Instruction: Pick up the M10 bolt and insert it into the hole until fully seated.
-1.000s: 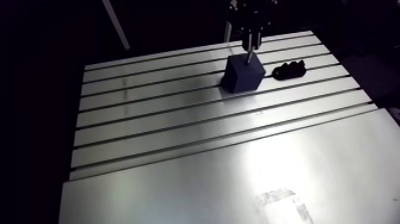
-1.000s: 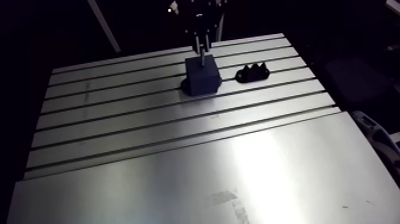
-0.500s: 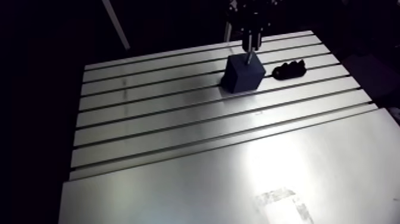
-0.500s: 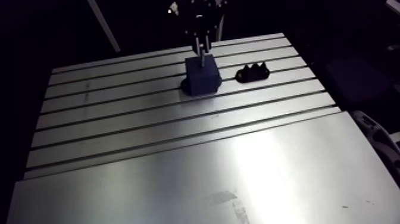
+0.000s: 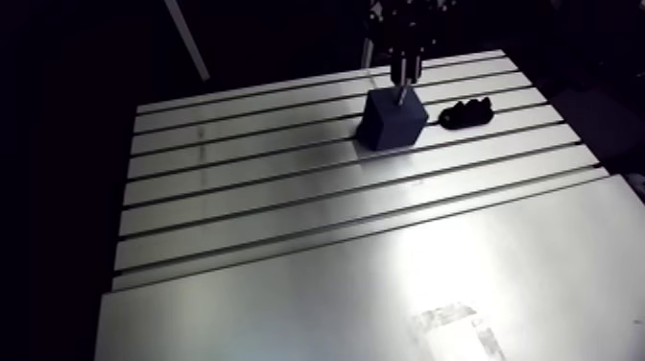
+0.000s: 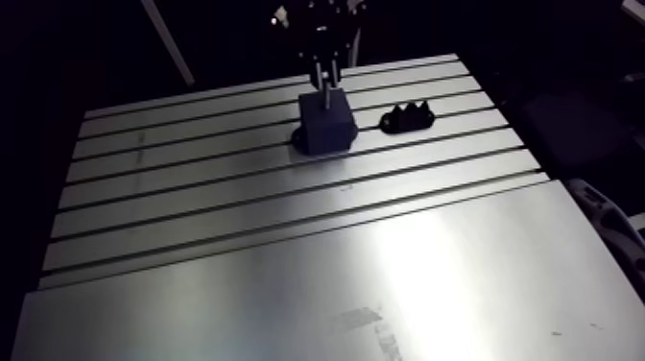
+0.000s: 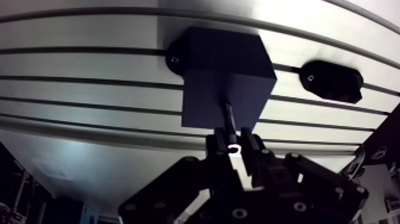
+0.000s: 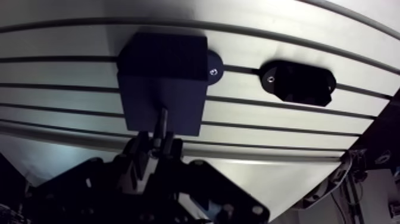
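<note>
In the arm view, a dark blue block (image 5: pixel 392 121) sits on the far part of the slotted table (image 5: pixel 288 221). The gripper (image 5: pixel 404 69) hangs straight above it. The bolt (image 5: pixel 401 91) shows as a thin pale rod running from the gripper down to the block's top face. A small black holder (image 5: pixel 465 113) lies just right of the block, apart from it.

In the wrist view, the two fingers (image 7: pixel 259 159) are clamped on the bolt's head end. Its slim grey shaft stands upright and meets the block's top, so the tip seems to be at or just inside the hole. The hole itself is hidden.

Pick-up looks done and insertion begun. Much bare shaft shows, so the bolt is not yet seated and needs pushing down, then letting go.
</note>
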Controlling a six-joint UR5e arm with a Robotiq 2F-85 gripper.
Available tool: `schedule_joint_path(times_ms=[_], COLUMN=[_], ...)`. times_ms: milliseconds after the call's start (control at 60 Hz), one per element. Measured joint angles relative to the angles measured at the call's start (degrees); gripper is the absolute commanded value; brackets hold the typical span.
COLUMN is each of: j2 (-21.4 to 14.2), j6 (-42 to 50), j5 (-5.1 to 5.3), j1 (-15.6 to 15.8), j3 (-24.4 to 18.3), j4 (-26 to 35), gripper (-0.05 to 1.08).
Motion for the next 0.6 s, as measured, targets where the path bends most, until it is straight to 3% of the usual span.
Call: schedule_joint_path(times_ms=[600], j2=[-0.2], j6=[0.0], j5=[-0.06], j1=[0.2], j3=[0.4], j4=[-1.0], gripper=[1.08])
